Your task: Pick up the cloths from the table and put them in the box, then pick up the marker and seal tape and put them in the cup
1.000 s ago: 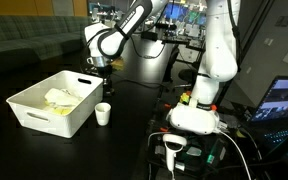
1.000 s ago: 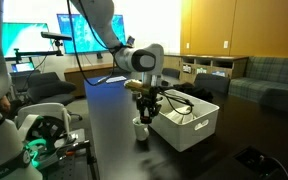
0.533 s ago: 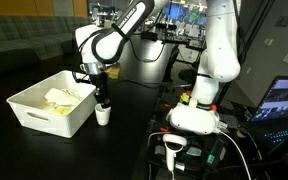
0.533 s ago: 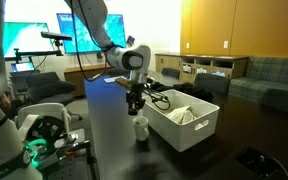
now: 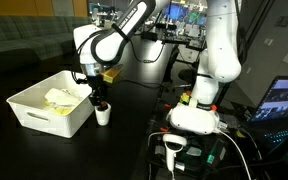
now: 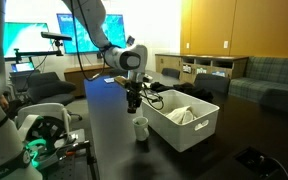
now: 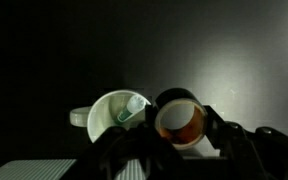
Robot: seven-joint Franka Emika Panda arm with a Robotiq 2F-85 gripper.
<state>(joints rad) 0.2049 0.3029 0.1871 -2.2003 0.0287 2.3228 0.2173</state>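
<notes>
My gripper [image 7: 180,128] is shut on the seal tape [image 7: 179,118], a brown roll with its open core facing the wrist camera. The white cup [image 7: 104,118] stands just left of the roll and below it, with the teal-tipped marker [image 7: 134,108] leaning inside. In both exterior views the gripper [image 5: 101,100] [image 6: 133,103] hangs just above the cup [image 5: 103,115] [image 6: 140,127] on the black table [image 5: 134,125]. The white box [image 5: 44,112] [image 6: 189,132] beside the cup holds the yellow cloth [image 5: 60,97] and the white cloth [image 6: 181,115].
The robot's white base [image 5: 196,115] stands on the table's far side from the box, with cables and a handheld device [image 5: 172,148] near it. A laptop screen [image 5: 284,100] glows at the edge. A corner of the box [image 7: 24,170] shows low in the wrist view.
The gripper has moved sideways with the seal tape from above the box's corner to just over the cup. Its jaws have not moved.
</notes>
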